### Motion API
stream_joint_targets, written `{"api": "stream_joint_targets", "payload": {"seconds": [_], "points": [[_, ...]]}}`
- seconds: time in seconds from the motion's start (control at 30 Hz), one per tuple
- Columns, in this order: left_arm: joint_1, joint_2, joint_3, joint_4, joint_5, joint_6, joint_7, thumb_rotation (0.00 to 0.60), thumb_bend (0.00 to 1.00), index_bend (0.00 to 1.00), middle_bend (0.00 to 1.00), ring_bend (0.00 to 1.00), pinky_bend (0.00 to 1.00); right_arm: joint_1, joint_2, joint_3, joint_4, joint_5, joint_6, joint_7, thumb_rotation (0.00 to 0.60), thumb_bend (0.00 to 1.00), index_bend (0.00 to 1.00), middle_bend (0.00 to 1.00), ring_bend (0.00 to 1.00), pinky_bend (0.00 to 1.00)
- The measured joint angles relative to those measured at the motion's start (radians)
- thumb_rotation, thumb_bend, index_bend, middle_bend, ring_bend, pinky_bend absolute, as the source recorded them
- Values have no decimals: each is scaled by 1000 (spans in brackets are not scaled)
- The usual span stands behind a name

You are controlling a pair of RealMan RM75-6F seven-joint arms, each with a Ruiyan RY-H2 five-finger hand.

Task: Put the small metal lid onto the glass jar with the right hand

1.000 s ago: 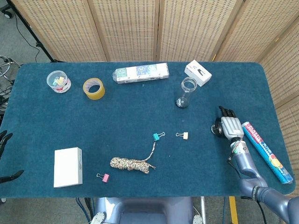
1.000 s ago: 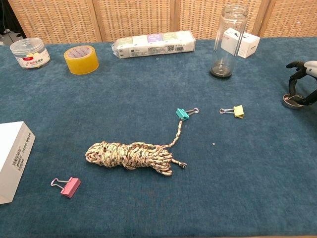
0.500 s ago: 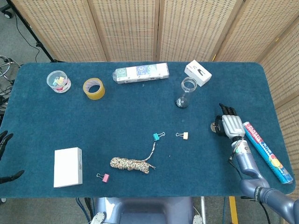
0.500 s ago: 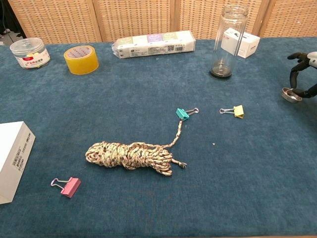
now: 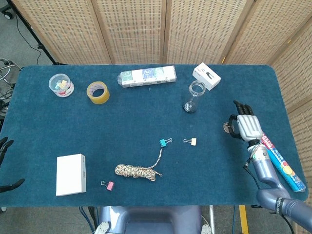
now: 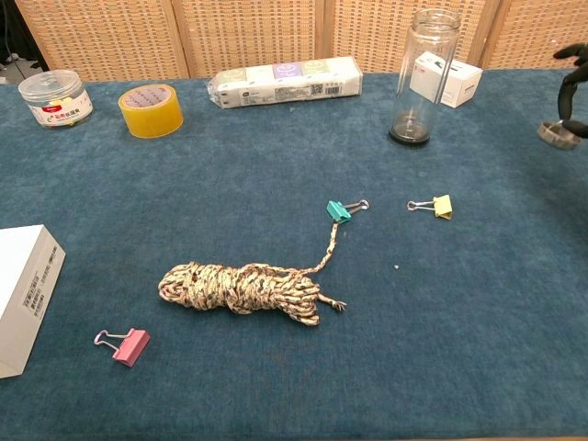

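The tall empty glass jar point(image 5: 194, 95) point(image 6: 422, 75) stands upright at the back right of the blue table. My right hand point(image 5: 246, 125) point(image 6: 575, 87) is to the jar's right, raised off the table. It pinches the small round metal lid point(image 5: 228, 127) point(image 6: 559, 134) in its dark fingertips. In the chest view only the fingertips and the lid show at the right edge. My left hand point(image 5: 6, 165) shows only as dark fingertips at the far left edge of the head view, above the table's left end.
A white box point(image 5: 206, 76) lies just behind the jar, a long colourful tube point(image 5: 279, 158) right of my right arm. Yellow clip point(image 5: 192, 141), teal clip point(image 5: 164, 142), rope bundle point(image 5: 137, 171), pink clip point(image 5: 108, 185), white box point(image 5: 70, 174), tape roll point(image 5: 98, 92), clip tub point(image 5: 61, 85) and tissue pack point(image 5: 147, 76) are spread over the table.
My right hand has lifted the lid off the table and carried it upward and a little farther back. The jar and the other objects have stayed put.
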Motion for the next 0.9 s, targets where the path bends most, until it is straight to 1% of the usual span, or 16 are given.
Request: {"api": "stream_joint_targets", "payload": {"seconds": [0.2, 0.33, 0.43, 0.53, 0.63, 0.9], "points": [[4, 3, 3, 4, 11, 10, -13, 600, 0, 0, 0, 0, 0, 6, 106, 40, -133, 3, 32, -48, 600, 566, 640, 0, 0, 0], [5, 5, 6, 8, 17, 11, -20, 600, 0, 0, 0, 0, 0, 31, 184, 90, -222, 34, 33, -94, 600, 566, 642, 0, 0, 0], [3, 6, 7, 8, 19, 9, -22, 600, 0, 0, 0, 0, 0, 61, 215, 133, -261, 73, 20, -102, 600, 566, 642, 0, 0, 0], [3, 7, 8, 10, 22, 8, -24, 600, 0, 0, 0, 0, 0, 96, 226, 166, -269, 115, -3, -112, 600, 566, 642, 0, 0, 0], [2, 7, 10, 11, 23, 6, -27, 600, 0, 0, 0, 0, 0, 139, 226, 184, -259, 157, -23, -138, 600, 568, 643, 0, 0, 0], [-1, 8, 3, 9, 4, 0, -29, 600, 0, 0, 0, 0, 0, 245, 152, 205, -140, 266, -73, -199, 600, 572, 644, 0, 0, 0]]}}
